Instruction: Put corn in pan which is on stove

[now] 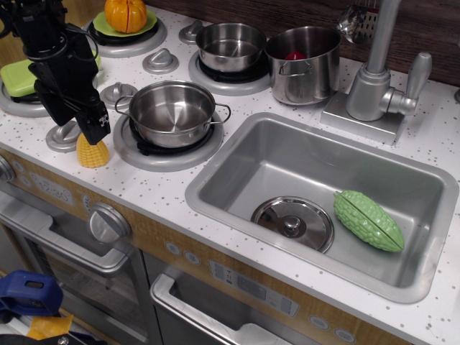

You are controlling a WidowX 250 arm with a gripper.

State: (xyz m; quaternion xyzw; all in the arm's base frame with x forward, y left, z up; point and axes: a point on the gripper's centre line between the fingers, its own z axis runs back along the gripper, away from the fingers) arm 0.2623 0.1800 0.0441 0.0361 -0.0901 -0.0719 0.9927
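Corn [93, 152] left of pan [171, 113]

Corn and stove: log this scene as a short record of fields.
corn: upright on the counter at the stove's front edge, left of the pan
pan: empty, on the front burner
gripper: right above the corn, fingers at its top; grasp unclear
stove: one more pot on a rear burner, another on the counter beside it
sink: holds a lid and a green vegetable
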